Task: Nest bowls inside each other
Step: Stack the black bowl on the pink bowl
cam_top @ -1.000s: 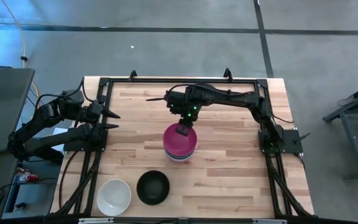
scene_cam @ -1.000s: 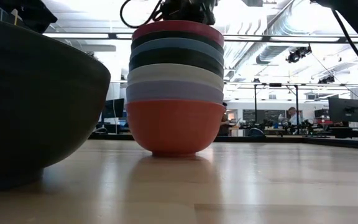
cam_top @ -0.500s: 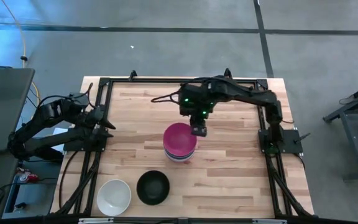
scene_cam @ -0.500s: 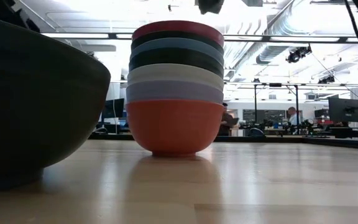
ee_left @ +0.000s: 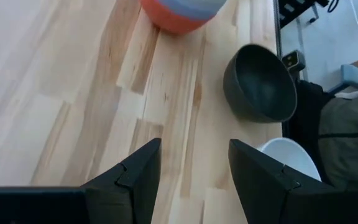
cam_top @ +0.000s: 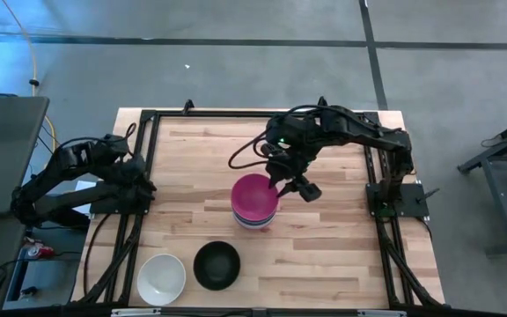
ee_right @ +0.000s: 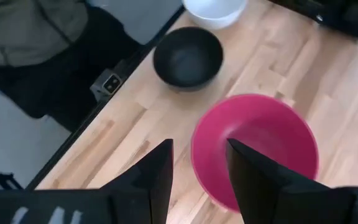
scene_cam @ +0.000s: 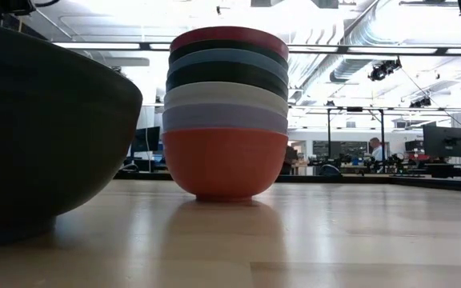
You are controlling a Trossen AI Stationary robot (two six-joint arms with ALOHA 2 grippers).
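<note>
A stack of nested bowls (cam_top: 255, 204) stands mid-table on its red bottom bowl (scene_cam: 224, 164), with the magenta bowl (ee_right: 253, 149) on top. Between them I see black, blue, white and lavender rims. A single black bowl (cam_top: 216, 264) and a white bowl (cam_top: 161, 278) sit upright near the table's near edge. My right gripper (cam_top: 302, 188) hangs open just right of the stack, above the table; its own view (ee_right: 199, 143) looks down on the magenta bowl. My left gripper (cam_top: 145, 183) waits open at the table's left edge, its fingers showing in its own view (ee_left: 194, 144).
A black metal frame (cam_top: 236, 114) runs around the wooden table's edges. Bare wood lies right of the stack and along the far side. In the low view the single black bowl (scene_cam: 46, 120) fills the left foreground. People sit at desks far behind the table.
My right gripper has moved from over the magenta bowl's far rim toward the table's right, and now hangs beside the stack. It has also risen out of the low view. The stack has not moved. My left arm has drawn back slightly toward the left edge.
</note>
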